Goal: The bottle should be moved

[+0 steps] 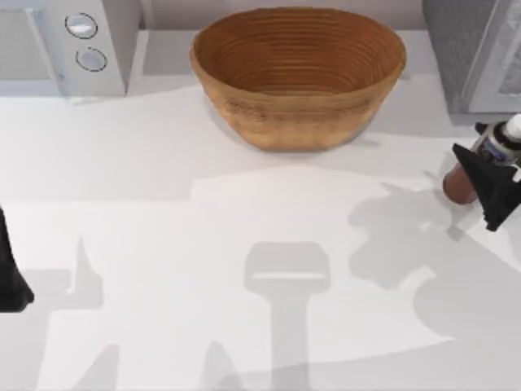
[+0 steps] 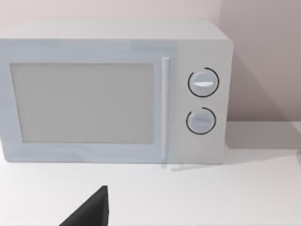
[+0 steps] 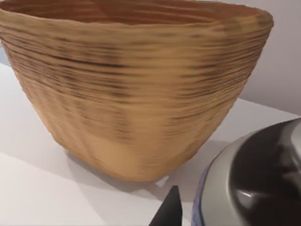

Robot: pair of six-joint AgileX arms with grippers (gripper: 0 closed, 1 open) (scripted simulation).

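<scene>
Sitting at the far right of the counter, the bottle leans, cap toward the right edge, long axis tilted off vertical. Right gripper is right on it, dark fingers straddling the labelled upper body; looks clenched on the bottle, though contact is partly hidden. Basket is well to its left at the back; a lift and leftward carry would reach it. Left gripper is parked at the left edge, cropped; fingers' state unreadable. Microwave sits back left.
</scene>
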